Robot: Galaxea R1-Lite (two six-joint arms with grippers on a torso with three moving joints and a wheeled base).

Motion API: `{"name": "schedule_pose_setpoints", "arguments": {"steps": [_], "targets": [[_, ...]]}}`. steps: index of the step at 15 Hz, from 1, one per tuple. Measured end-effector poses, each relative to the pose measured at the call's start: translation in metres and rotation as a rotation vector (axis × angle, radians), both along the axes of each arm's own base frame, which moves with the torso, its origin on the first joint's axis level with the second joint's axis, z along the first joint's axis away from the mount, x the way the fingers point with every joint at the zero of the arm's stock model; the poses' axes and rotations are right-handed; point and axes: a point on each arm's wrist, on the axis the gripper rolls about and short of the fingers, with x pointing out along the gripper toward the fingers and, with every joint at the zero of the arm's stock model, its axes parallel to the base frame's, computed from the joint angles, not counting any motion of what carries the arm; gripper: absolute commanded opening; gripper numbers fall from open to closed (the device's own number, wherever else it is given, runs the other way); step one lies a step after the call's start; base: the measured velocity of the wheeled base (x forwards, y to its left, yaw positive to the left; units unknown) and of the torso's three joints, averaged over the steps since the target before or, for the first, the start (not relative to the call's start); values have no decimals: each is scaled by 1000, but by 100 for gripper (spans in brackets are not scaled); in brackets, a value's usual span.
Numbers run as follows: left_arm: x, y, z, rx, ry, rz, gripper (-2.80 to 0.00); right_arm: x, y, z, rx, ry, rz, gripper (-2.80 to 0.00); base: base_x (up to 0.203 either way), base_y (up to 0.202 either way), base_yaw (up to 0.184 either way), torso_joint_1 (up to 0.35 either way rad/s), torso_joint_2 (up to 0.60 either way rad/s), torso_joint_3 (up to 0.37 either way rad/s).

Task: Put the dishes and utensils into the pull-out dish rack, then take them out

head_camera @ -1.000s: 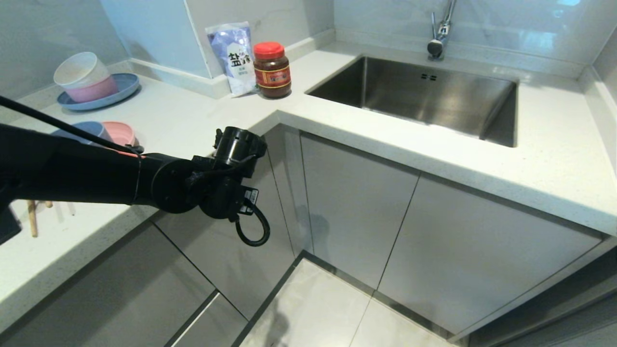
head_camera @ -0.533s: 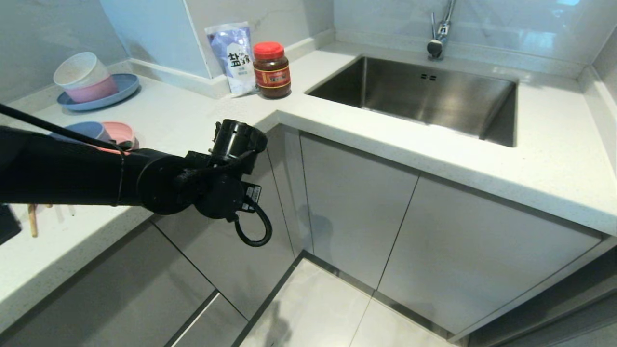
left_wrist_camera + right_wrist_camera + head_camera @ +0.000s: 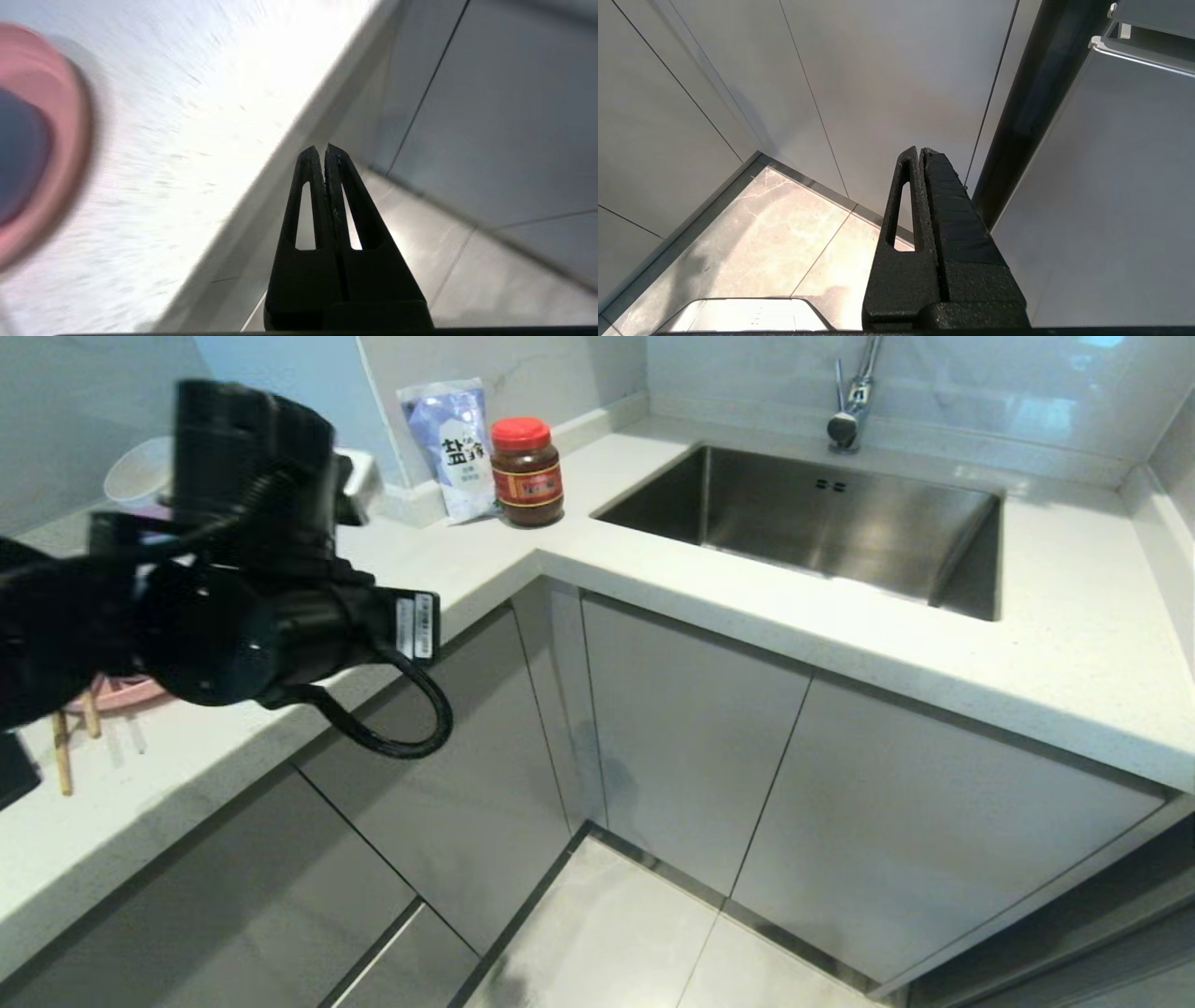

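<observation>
Black left end effector (image 3: 324, 151), fingers pressed together and empty, has swung up from the cabinet fronts to over the bench (image 3: 448, 569), near the pink plate (image 3: 51, 154); rack unseen, no loading under way

The pale speckled surface (image 3: 392, 569) bent round a corner. On it stood a salt bag (image 3: 453, 448) beside a red-lidded jar (image 3: 527, 471); chopsticks (image 3: 62, 761) lay near the edge, by what looked like a pink plate (image 3: 117, 693).
</observation>
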Motion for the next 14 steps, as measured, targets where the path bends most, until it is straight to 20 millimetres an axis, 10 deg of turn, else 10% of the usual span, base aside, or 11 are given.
{"name": "schedule_pose_setpoints", "arguments": {"steps": [7, 14], "targets": [[-116, 114, 67, -75, -300, -68, -280, 0, 0, 0, 0, 0, 0, -280, 0, 0, 0, 0, 0, 0], [-262, 137, -1, 27, -387, -14, -280, 0, 0, 0, 0, 0, 0, -280, 0, 0, 0, 0, 0, 0]]}}
